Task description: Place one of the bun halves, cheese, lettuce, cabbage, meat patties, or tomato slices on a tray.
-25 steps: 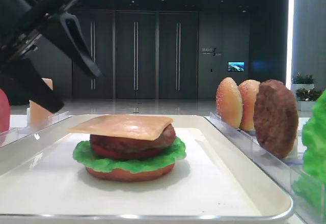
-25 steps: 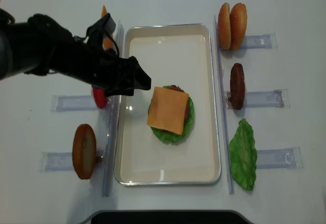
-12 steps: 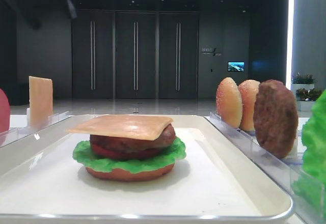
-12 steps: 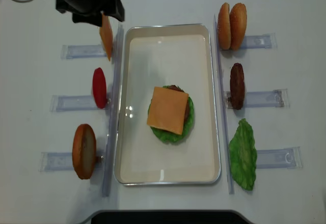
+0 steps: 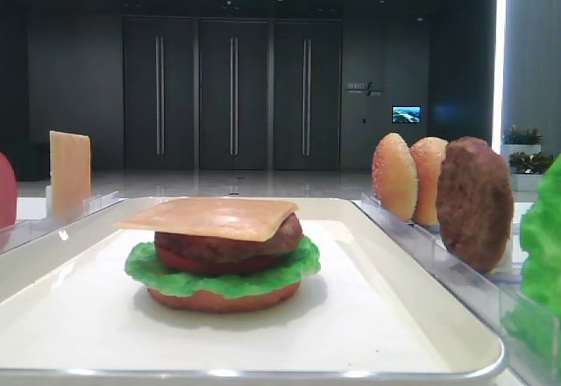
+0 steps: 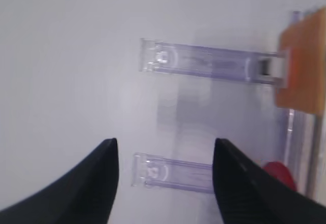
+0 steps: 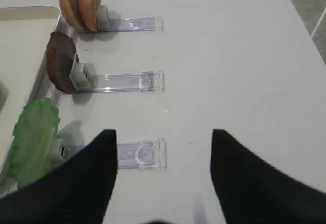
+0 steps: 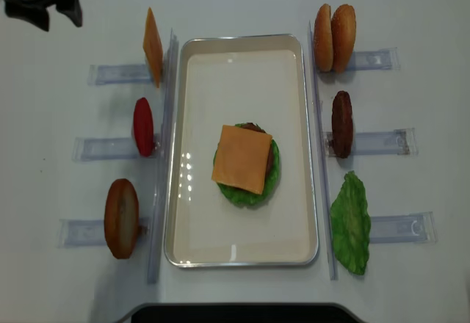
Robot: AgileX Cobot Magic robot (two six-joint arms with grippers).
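The white tray (image 8: 242,81) holds a stack: bun half (image 5: 223,300), lettuce (image 5: 219,279), tomato slice, meat patty (image 5: 228,246), and a cheese slice (image 8: 242,159) on top. Off the tray, a second cheese slice (image 8: 153,46), a tomato slice (image 8: 143,126) and a bun half (image 8: 121,217) stand in holders on the left. Two bun halves (image 8: 334,37), a patty (image 8: 341,123) and lettuce (image 8: 350,222) stand on the right. My left gripper (image 8: 55,11) hangs open and empty at the far left back corner. My right gripper (image 7: 164,132) is open over bare table beside the lettuce.
Clear plastic holders (image 8: 117,73) lie in rows on both sides of the tray, and clear rails (image 8: 163,154) run along its long edges. A holder (image 6: 173,172) lies below the left gripper. The table is white.
My left arm has drawn back from the tray's left edge, past the standing cheese slice, to the back left corner. The stack on the tray has not moved.
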